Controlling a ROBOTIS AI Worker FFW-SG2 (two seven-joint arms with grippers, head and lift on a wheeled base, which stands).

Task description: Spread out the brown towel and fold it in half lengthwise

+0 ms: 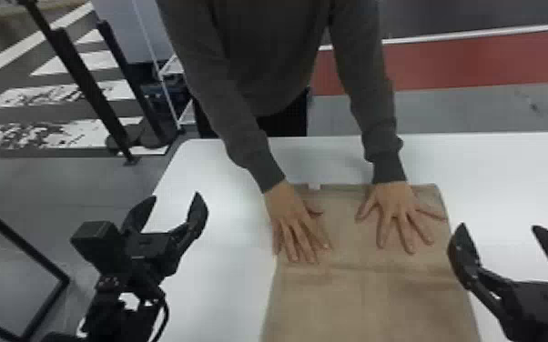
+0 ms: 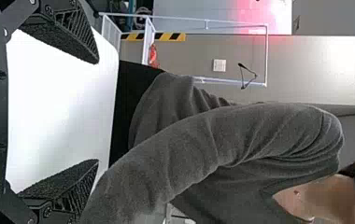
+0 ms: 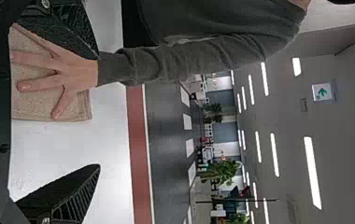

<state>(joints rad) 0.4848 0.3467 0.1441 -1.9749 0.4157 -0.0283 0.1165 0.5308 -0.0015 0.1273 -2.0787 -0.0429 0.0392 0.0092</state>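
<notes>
The white table (image 1: 223, 259) lies ahead of both my claws, and on it, between them, is the brown towel (image 1: 368, 304), laid flat and reaching in towards my body, its one long edge just beside my right claw (image 1: 498, 226) and the other well apart from my left claw (image 1: 175, 198). I judge the cloth light, limp and soft, with enough nap that it should not slip in my pads; nothing about it looks fragile, but it will sag and ruck if lifted by a single point. A low crease runs across it between my claws. For the lengthwise fold I would pinch the long edge by my right claw, near its far corner, keeping the bite shallow so as to take only cloth. Both claws are spread wide, with nothing gripped. One person's hand (image 1: 293, 218) presses on the towel on my left claw's side, and another hand (image 1: 396, 204) on my right claw's side, so I would want those off first. Far beyond my right claw hangs a green-and-white sign (image 3: 323, 92) with an arrow. Smallest is a pale tag (image 1: 314, 186) at the towel's far edge, beyond my claws; I can make out no writing on it.
</notes>
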